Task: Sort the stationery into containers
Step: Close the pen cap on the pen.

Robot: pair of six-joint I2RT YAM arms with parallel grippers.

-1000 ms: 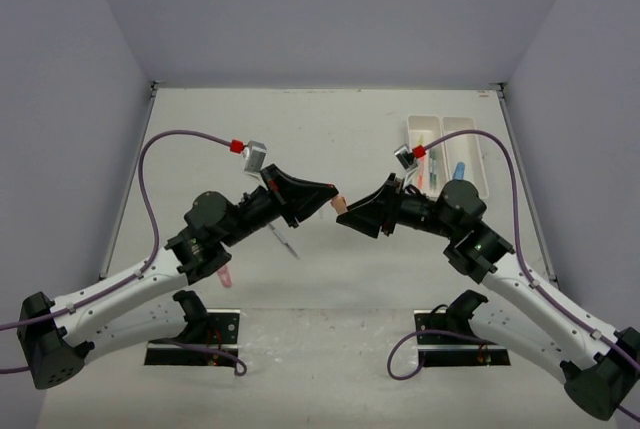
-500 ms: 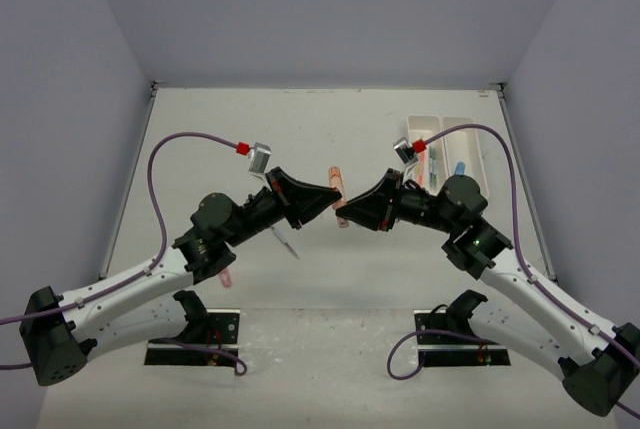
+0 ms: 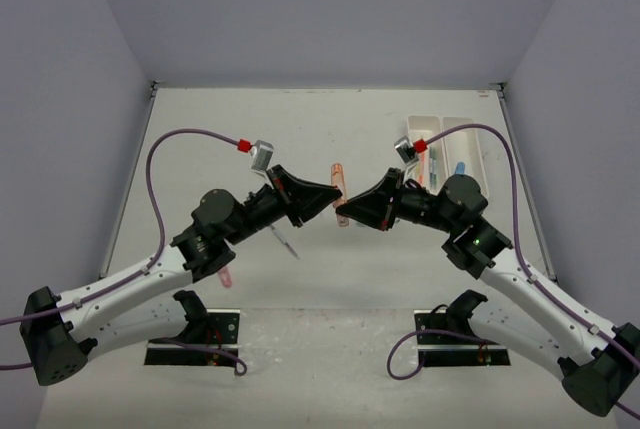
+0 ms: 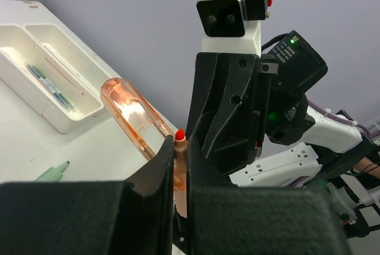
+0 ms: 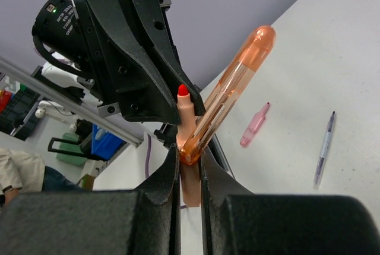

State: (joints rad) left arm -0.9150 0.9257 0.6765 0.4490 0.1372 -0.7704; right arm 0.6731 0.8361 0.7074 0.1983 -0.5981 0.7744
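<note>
1. Left gripper [image 4: 180, 167] clamped on orange marker [image 4: 180, 147], red tip up.
2. Right gripper [image 5: 190, 163] pinched shut on same marker, clear cap [image 5: 237, 79] leaning beside tip.
3. Marker mid-air over table [image 3: 350, 129] centre, well apart from trays [image 4: 65, 121] at far right.
4. Pink marker [image 5: 254, 125] and pen [image 5: 323, 148] lie on table.

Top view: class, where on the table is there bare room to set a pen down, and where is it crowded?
Free: the far strip of table along the back wall, left of the trays. Crowded: the centre, where left claw and right claw meet on the marker, with a pen lying by the left arm.
</note>
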